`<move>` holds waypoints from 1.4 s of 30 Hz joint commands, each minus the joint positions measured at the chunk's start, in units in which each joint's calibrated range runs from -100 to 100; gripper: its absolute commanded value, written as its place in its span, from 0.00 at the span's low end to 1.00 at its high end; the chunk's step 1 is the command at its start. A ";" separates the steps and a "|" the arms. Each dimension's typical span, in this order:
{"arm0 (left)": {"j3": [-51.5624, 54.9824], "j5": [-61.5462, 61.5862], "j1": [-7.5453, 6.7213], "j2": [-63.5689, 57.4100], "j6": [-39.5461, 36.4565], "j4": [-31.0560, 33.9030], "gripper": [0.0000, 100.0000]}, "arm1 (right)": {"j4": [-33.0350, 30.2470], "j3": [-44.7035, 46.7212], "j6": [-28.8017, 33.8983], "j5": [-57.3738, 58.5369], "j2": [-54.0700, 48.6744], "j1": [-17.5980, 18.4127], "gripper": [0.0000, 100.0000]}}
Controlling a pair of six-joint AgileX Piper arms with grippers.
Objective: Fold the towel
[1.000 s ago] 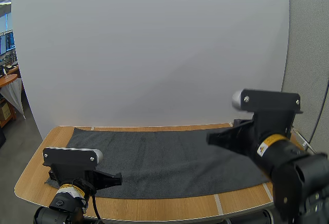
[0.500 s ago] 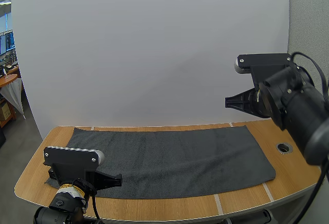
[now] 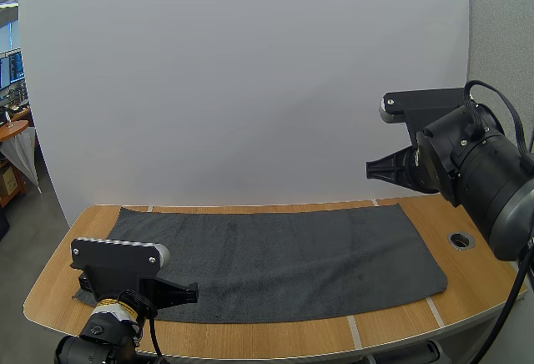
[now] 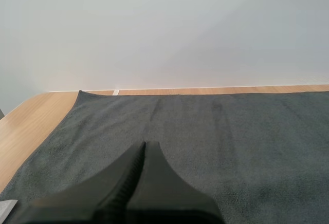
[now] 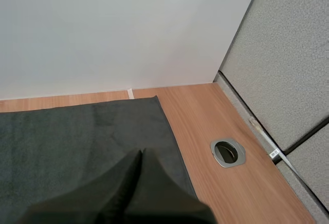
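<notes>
A dark grey towel (image 3: 275, 260) lies spread flat along the wooden table (image 3: 392, 326), its long side running left to right. My left gripper (image 3: 190, 291) sits low over the towel's near left part, and in the left wrist view its fingers (image 4: 144, 154) lie together as one dark wedge over the towel (image 4: 216, 142), holding nothing. My right gripper (image 3: 371, 169) hangs high above the towel's far right end. Its fingers (image 5: 140, 158) are shut too, above the towel's right edge (image 5: 172, 139).
A round metal cable hole (image 3: 460, 239) sits in the table right of the towel, also seen as a grommet (image 5: 228, 152) beside the towel's edge. A white backdrop wall (image 3: 250, 80) stands behind the table, and a grey partition (image 5: 288, 70) closes the right side.
My right arm rose from low over the towel's right end to high at the right, uncovering that end; in the last half second it barely moved. The left arm stayed still.
</notes>
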 commanded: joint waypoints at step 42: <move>0.07 -1.29 -0.30 -0.26 0.03 -0.73 0.00 | 9.37 -29.19 -15.03 -25.41 61.13 -12.05 0.00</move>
